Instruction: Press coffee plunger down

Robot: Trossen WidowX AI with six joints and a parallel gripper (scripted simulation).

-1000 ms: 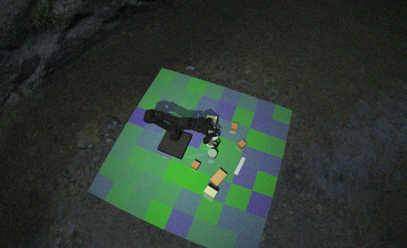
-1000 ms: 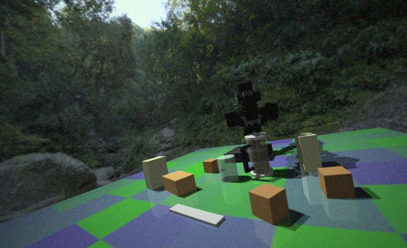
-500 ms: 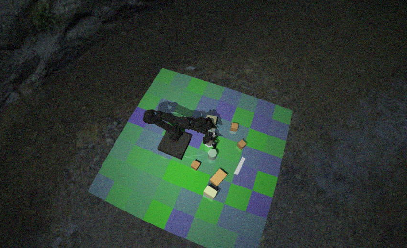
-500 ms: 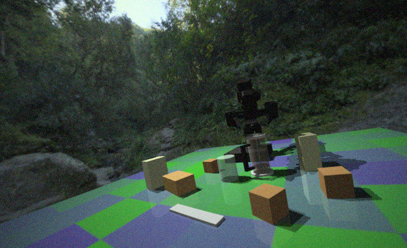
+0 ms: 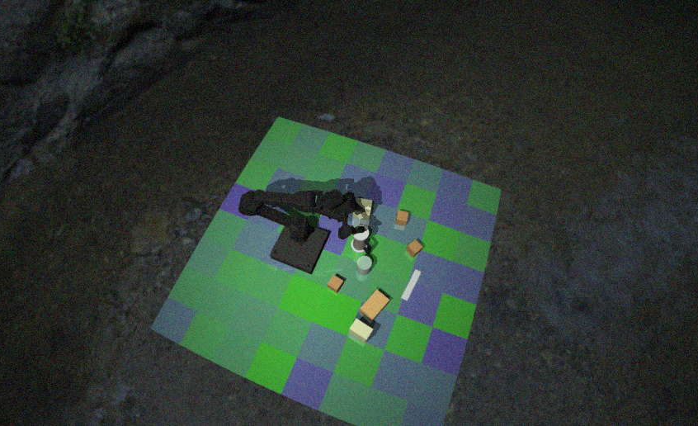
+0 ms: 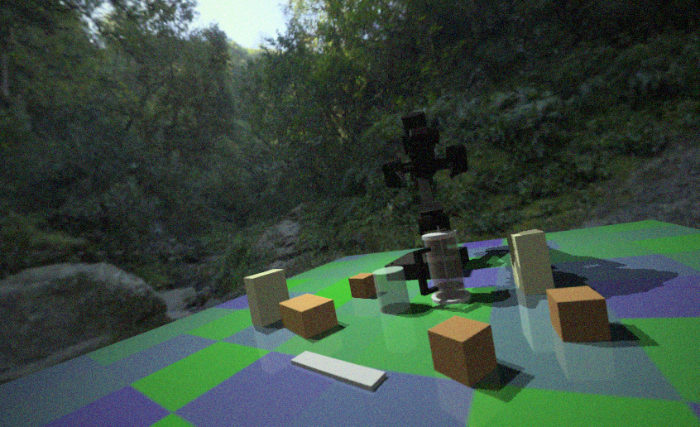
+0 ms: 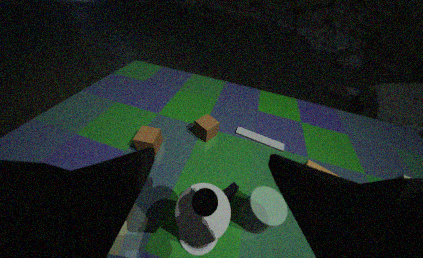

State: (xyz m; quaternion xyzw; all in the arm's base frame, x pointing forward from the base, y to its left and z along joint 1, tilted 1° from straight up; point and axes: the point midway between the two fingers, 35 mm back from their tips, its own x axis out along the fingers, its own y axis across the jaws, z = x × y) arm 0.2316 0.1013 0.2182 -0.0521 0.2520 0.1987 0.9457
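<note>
Nearest the exterior camera, along the surface's (image 6: pixel 581 403) front edge, lie a flat white bar (image 6: pixel 338 369) and an orange cube (image 6: pixel 462 348); further orange cubes (image 6: pixel 578 313) and two tall cream blocks (image 6: pixel 530 261) stand farther in. Toward the middle, a clear glass cylinder (image 6: pixel 390 289) stands just beside the coffee press (image 6: pixel 444 265), which is upright on its white foot with its long axis vertical. In the wrist view the black plunger knob (image 7: pixel 204 201) sits low against the press lid, so the plunger looks fully down. Behind and above it hangs the gripper (image 7: pixel 209 167), spread wide and holding nothing, its dark fingers standing apart on either side of the knob without touching. The press lies below and in front of the gripper, so I judge that a straight upward lift, along the press's own axis, would get away without nudging it.
</note>
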